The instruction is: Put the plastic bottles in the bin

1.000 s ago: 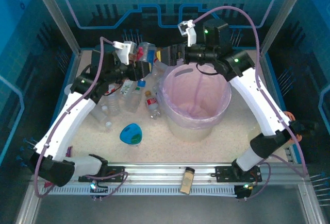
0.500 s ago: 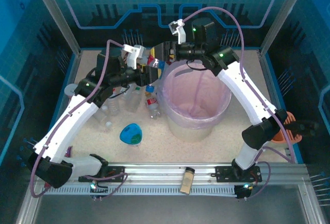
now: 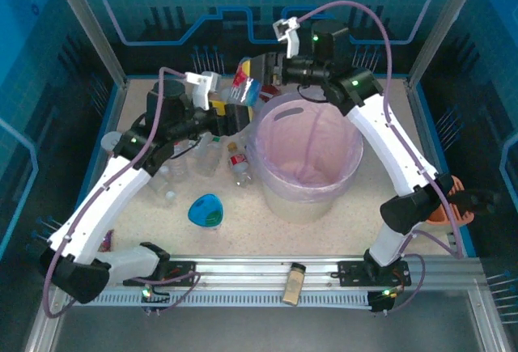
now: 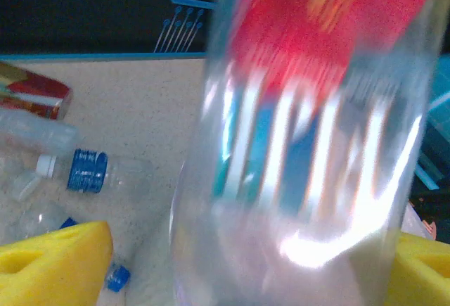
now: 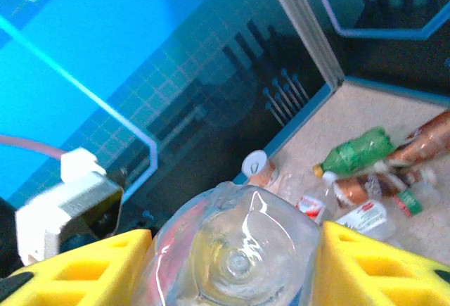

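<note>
Since a second ago the red-and-blue-labelled bottle (image 3: 247,85) has changed hands. The left gripper (image 4: 239,267) was carrying it toward the bin (image 3: 307,202), the two grippers met at the bin's far-left rim, and now the right gripper (image 5: 235,264) has it.

Nearest, in front of the bin, a small jar (image 3: 295,283) lies on the metal rail (image 3: 243,271). A blue dish (image 3: 205,210) sits on the desk (image 3: 356,222) to the bin's front left. Left of the bin lies a scatter of loose bottles (image 3: 188,162), and one red-labelled bottle (image 3: 237,163) rests just beside the bin's wall.

The bin stands upright on the desk, and I can see no bottle inside it.

At the bin's left rim the left gripper's jaws stand apart. In its wrist view the bottle is a blur between the yellow pads, with a clear gap on one side. It is not gripping.

Farther off, up by the bin's far-left rim, the right gripper's jaws are clamped on the bottle. Its wrist view shows both yellow pads pressed against the clear base. I can't tell whether the bottle hangs over the bin's mouth or just outside it.

Beyond the bin on that side more bottles lie on the desk, a green bottle (image 5: 355,150) and a brown bottle (image 5: 429,134) among them.
</note>
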